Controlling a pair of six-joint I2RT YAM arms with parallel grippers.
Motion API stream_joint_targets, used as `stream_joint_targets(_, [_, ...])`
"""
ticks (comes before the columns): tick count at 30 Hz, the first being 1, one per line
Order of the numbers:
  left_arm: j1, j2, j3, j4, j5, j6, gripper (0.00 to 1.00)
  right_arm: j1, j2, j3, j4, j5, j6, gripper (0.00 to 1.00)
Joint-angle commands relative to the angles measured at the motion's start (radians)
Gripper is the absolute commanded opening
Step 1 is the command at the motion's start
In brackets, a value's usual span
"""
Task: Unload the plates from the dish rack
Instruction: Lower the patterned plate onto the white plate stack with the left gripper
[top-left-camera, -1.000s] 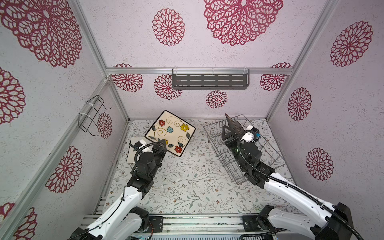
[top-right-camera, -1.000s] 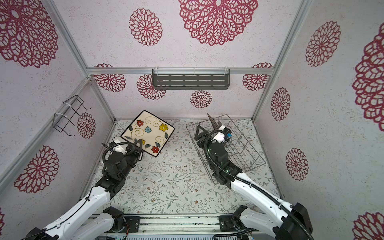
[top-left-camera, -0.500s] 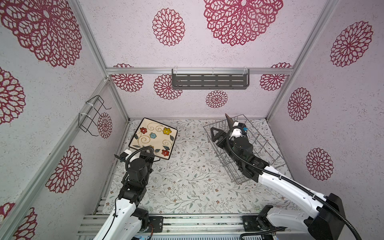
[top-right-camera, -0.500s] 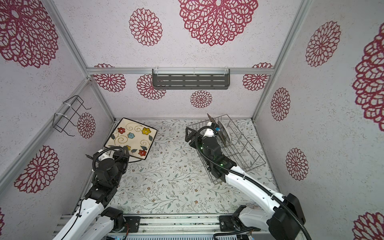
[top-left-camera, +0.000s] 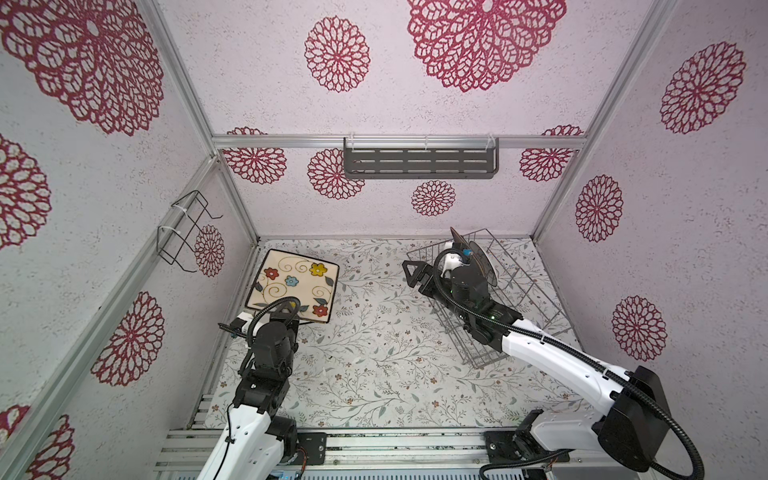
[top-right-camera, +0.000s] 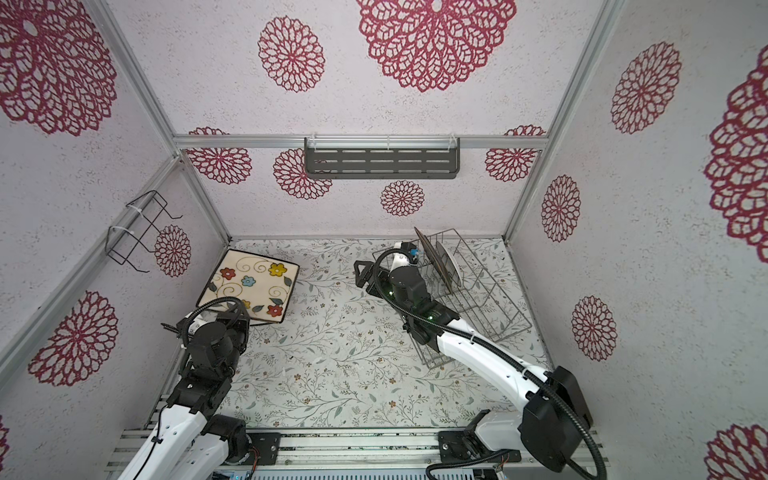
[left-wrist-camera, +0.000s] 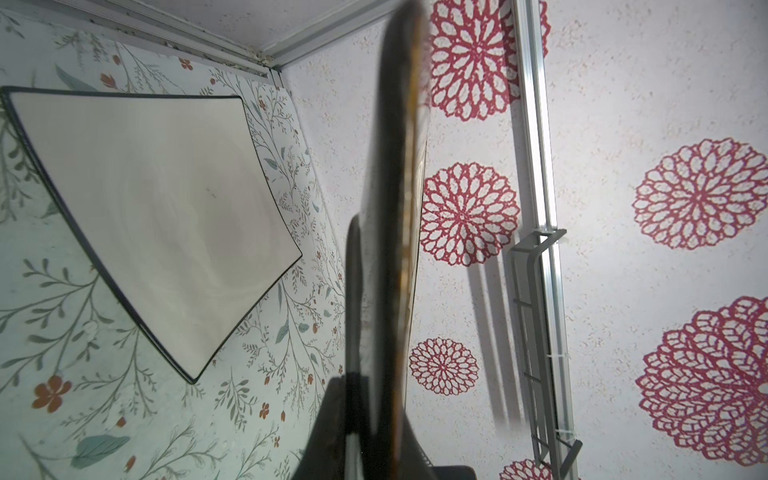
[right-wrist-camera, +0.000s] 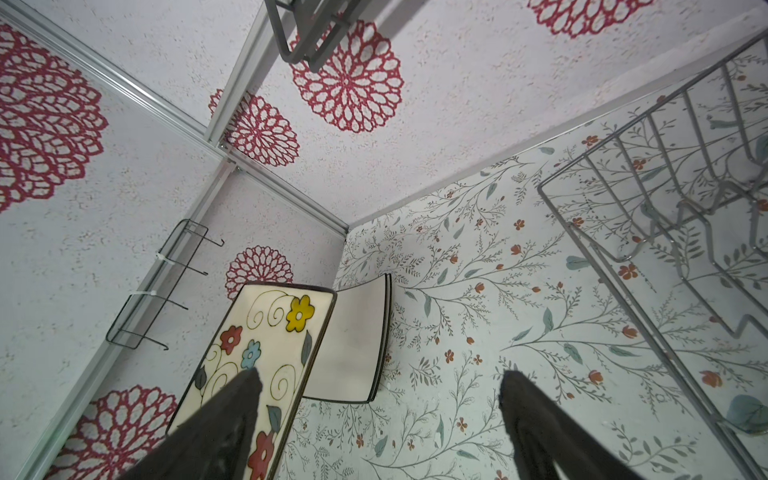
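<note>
My left gripper (left-wrist-camera: 376, 386) is shut on the near edge of a cream square plate with flower swirls (top-left-camera: 291, 286), holding it tilted above the table's back left corner. The gripper itself is partly hidden in both top views. A white square plate with a dark rim (left-wrist-camera: 158, 208) lies flat on the table below it. The silver wire dish rack (top-left-camera: 519, 291) stands at the right. It holds a dark plate (top-right-camera: 436, 262) and a round white one (top-right-camera: 455, 266) upright at its far end. My right gripper (top-left-camera: 415, 278) is open and empty, just left of the rack.
A black wire holder (top-left-camera: 183, 237) hangs on the left wall close to the held plate. A dark grey slotted shelf (top-left-camera: 419, 158) is fixed high on the back wall. Booth walls close in the left, back and right sides.
The left arm has carried the floral plate left and toward the front, over the white plate. The right gripper has opened wider and swung left out of the rack's end.
</note>
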Motion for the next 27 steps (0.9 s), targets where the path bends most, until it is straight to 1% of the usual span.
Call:
stream_joint_targets(1, [0.042,-0.019,0.023,0.226,0.002,-0.025,0.00,-0.002,0.026,0.055,-0.008,-0.053,-0.047,0.99])
stream_joint_targets(9, [0.172,0.039,-0.005,0.295,0.091,-0.048,0.00,-0.002,0.117,0.114,-0.024,-0.089,-0.075,0.99])
stream_joint_targets(15, [0.253,0.091,-0.043,0.369,0.142,-0.063,0.00,-0.001,0.196,0.175,-0.060,-0.144,-0.098,0.99])
stream_joint_targets(22, [0.331,0.165,-0.072,0.456,0.188,-0.043,0.00,0.002,0.285,0.233,-0.035,-0.199,-0.072,0.99])
stream_joint_targets(27, [0.376,0.228,-0.079,0.557,0.241,-0.034,0.00,0.013,0.354,0.295,-0.071,-0.240,-0.084,0.99])
